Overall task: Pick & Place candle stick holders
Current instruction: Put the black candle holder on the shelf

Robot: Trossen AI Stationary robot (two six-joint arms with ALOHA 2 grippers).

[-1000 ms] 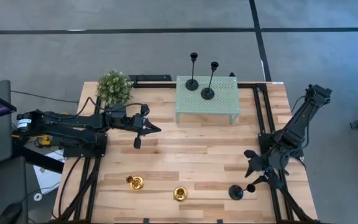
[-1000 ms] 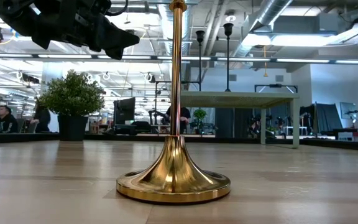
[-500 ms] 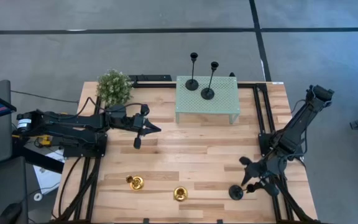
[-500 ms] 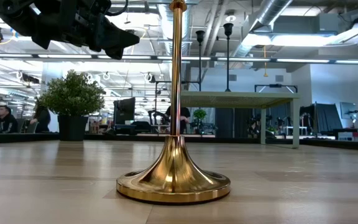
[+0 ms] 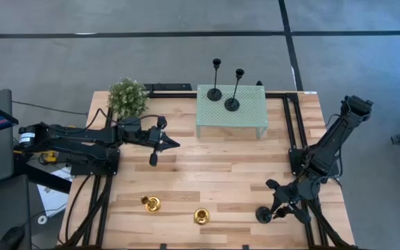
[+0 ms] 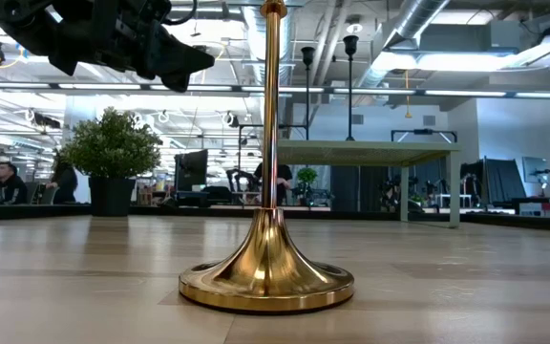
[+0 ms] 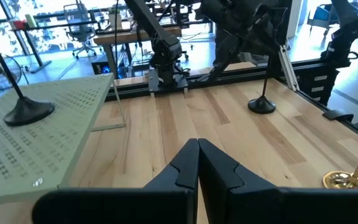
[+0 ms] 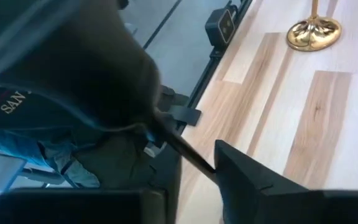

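Black candle stick holder (image 5: 263,214), lower right of frame: my right gripper (image 5: 281,206) fingers narrowing round stem. Risk: off-centre squeeze topples it. Left gripper (image 5: 154,158) fingers closed, empty.

Close before us a gold candle stick holder (image 6: 266,272) stands upright on the wooden bench (image 6: 466,287), its stem rising out of frame. Farther back we see a green plant (image 6: 111,145) and a pale green stand (image 6: 366,151) carrying two thin black candle stick holders (image 6: 350,86). A dark arm (image 6: 94,38) hangs overhead.
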